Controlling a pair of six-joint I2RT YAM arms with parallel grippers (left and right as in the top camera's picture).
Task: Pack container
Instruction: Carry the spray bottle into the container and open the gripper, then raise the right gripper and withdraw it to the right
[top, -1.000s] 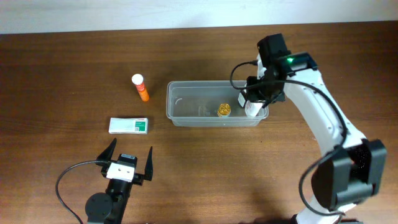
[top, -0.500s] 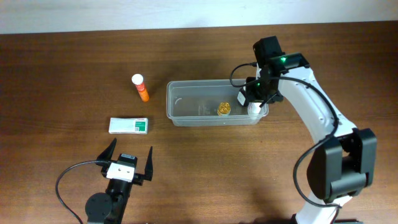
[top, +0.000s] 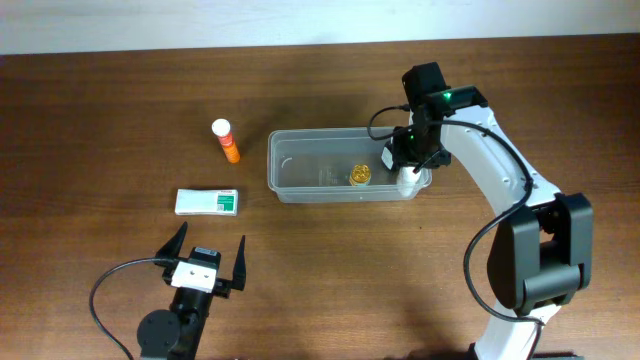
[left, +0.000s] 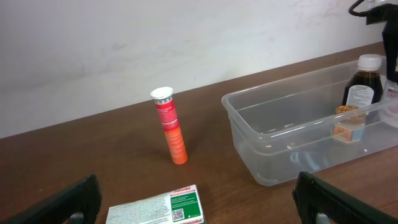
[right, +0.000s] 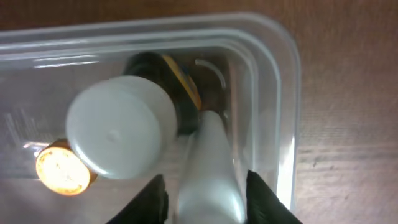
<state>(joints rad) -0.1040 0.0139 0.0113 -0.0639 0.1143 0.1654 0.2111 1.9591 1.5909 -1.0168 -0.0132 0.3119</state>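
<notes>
We see the container, a clear plastic tub with rounded corners, lying lengthwise near the middle of the wooden table, its long sides running left to right in the overhead view. The right gripper hangs over the tub's right end, inside the rim. From its wrist camera its two dark fingers stand close on either side of a white tube-shaped item that points up towards the lens. The view is blurred there, and we cannot tell whether the fingers are pressing on the item or only flanking it. Just beside that item, in the same end of the tub, stands a dark bottle with a white cap and a paper label. A small gold-lidded jar sits on the tub floor next to it, towards the middle. The rest of the tub floor is bare plastic. Outside the tub, to its left in the overhead view, an orange tube with a white cap stands on end on the wood, near the tub but apart from it. A flat white-and-green box lies nearer the front edge, apart from both. The left gripper is held well above the front of the table, short of the box, its fingers spread wide with nothing between them.
</notes>
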